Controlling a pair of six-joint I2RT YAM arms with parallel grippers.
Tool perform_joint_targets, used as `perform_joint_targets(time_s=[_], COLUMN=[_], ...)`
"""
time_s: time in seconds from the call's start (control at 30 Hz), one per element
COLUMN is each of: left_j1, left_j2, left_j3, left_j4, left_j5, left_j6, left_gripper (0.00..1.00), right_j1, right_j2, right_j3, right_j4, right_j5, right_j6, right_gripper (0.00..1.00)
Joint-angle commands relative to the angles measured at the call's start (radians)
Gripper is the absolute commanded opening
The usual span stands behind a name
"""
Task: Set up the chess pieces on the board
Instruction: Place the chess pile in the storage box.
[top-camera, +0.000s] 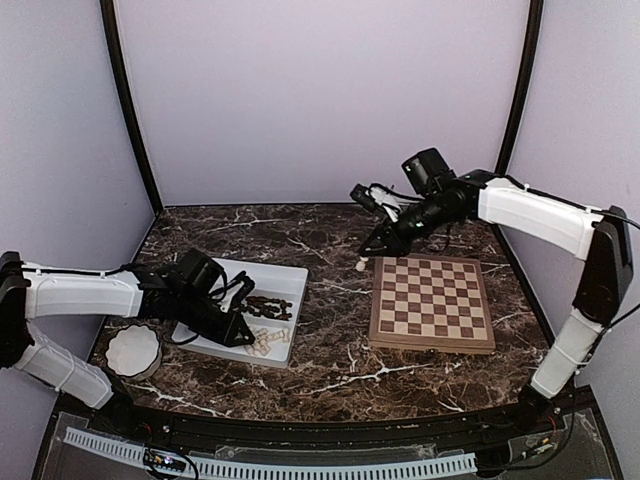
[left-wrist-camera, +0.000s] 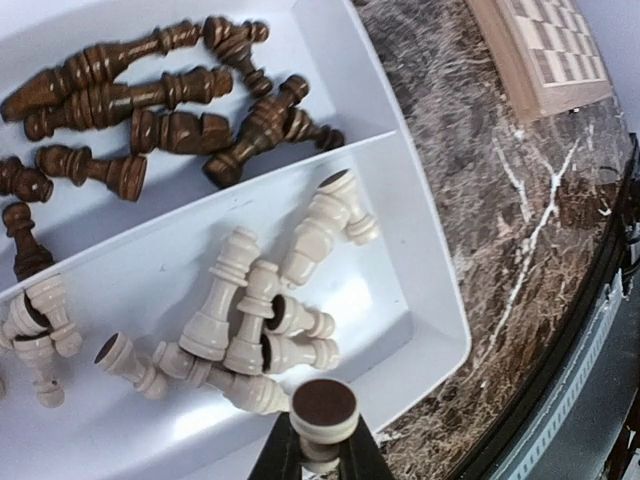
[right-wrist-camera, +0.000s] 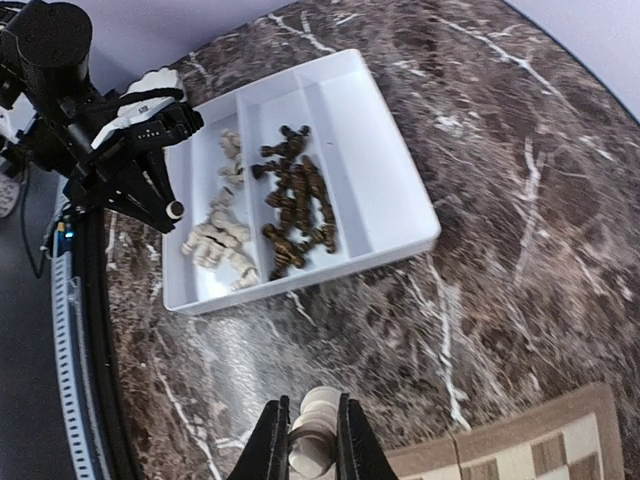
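The chess pieces are small lathe-turned wooden chessmen with ringed collars and round bases. Most lie on their sides in a white tray (top-camera: 290, 275) on the left of the table. The glossy dark brown ones (left-wrist-camera: 150, 100) are heaped in its middle compartment. The matte cream ones (left-wrist-camera: 240, 310) fill the near compartment, and some show dark round felt soles.

The left gripper (left-wrist-camera: 322, 445) hangs over the tray's near compartment. Its black jaws are clamped on a cream chessman (left-wrist-camera: 323, 408) whose dark felt base faces the wrist camera. The right gripper (top-camera: 365, 255) is closed around a pale chessman (right-wrist-camera: 312, 432) with a rounded, ribbed profile. It sits above the marble just off the far-left corner of the board (top-camera: 430, 300); the chessman is well clear of the surface.

The board is a flat wooden square with light and dark brown checks inside a tan border. It lies right of the tray and well apart from it. The table (top-camera: 330, 370) is polished dark brown marble with white veins. A white scalloped bowl (top-camera: 133, 351) stands near the tray's near-left corner.
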Motion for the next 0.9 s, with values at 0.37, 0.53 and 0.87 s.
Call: perform_joint_targets(time_s=[0.37, 0.53, 0.87], left_j1=[0.004, 0.004, 0.003], left_j2=[0.242, 0.268, 0.293], left_j3=[0.139, 0.154, 0.224], left_j4=[-0.267, -0.302, -0.391], left_j5=[-0.015, -0.015, -0.059], left_j6=[0.053, 0.064, 0.085], left_gripper=[0.08, 0.1, 0.39], right_j1=[-0.266, -0.297, -0.319], right_j2=[-0.544, -0.624, -0.702], right_j3=[-0.641, -0.716, -0.782], right_j4=[0.019, -0.002, -0.009], right_j5=[0.292, 0.302, 0.331], right_j6=[-0.185, -0.207, -0.242], right_gripper=[0.0, 0.0, 0.0])
